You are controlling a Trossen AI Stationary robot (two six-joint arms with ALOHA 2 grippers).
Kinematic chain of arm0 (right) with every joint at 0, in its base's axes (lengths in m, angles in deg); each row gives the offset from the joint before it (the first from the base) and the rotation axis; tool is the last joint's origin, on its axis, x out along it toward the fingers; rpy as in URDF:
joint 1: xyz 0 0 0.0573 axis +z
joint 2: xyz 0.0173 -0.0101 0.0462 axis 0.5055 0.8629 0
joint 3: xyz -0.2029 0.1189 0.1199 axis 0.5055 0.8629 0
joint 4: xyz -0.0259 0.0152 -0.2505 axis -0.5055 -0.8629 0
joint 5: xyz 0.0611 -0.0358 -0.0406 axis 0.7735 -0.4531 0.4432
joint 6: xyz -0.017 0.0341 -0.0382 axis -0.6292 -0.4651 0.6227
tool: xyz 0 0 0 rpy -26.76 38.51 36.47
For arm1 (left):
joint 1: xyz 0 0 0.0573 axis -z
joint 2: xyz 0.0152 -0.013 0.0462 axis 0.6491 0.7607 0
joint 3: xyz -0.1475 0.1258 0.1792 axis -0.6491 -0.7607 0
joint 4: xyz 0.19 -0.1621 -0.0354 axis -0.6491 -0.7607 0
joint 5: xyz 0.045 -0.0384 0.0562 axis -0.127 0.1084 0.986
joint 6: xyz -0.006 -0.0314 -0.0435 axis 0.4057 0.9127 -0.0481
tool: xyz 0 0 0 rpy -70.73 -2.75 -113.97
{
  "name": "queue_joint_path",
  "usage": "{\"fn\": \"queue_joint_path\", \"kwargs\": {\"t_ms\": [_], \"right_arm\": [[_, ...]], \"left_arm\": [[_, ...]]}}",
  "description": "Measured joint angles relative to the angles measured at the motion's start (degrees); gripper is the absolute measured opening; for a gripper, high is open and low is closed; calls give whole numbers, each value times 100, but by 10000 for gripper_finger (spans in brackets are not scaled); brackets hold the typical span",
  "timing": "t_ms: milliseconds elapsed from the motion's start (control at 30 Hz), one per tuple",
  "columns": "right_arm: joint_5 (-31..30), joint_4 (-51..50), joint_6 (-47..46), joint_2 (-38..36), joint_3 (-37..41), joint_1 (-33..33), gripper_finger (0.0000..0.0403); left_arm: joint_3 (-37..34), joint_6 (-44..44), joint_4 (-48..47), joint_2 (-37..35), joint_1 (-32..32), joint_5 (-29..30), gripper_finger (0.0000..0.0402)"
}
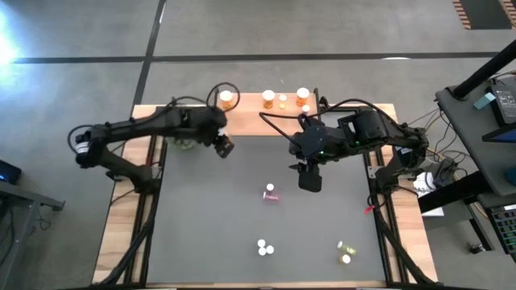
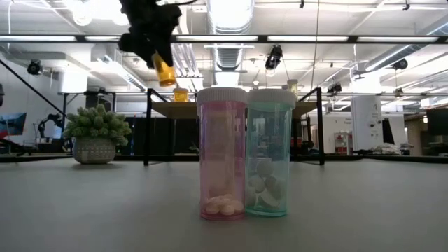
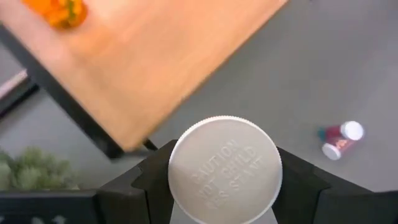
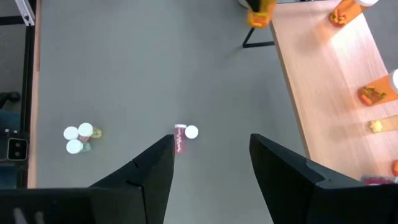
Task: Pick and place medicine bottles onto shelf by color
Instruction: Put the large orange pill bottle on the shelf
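Note:
My left gripper is shut on an orange medicine bottle, in the air just in front of the shelf's left part. The bottle's white cap faces the left wrist camera. Several orange bottles stand on the light-wood shelf. My right gripper is open and empty above the mat, right of a pink bottle that lies on its side. In the low view a pink bottle and a teal one stand side by side. More bottles stand near the near edge. My left gripper pinches the orange bottle between its two fingers, one on each side just under the white cap. The fingers point down, slanting. The bottle's orange body hangs tilted below the fingers, lifted clear of the mat and the shelf.
A green spiky plant in a pot stands left of the shelf, behind my left arm. A yellow-green bottle lies near the mat's near right corner. The dark grey mat is bare at its near left corner.

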Motion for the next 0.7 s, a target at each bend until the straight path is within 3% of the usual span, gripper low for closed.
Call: {"fn": "queue_joint_path", "kwargs": {"t_ms": [300, 700], "right_arm": [[-2, -1, -1, 0, 0, 1, 199], [-1, -1, 0, 0, 0, 0, 199]], "left_arm": [[1044, -1543, -723, 924, -581, -41, 189], [1268, -2529, -856, 1427, -951, -54, 189]]}}
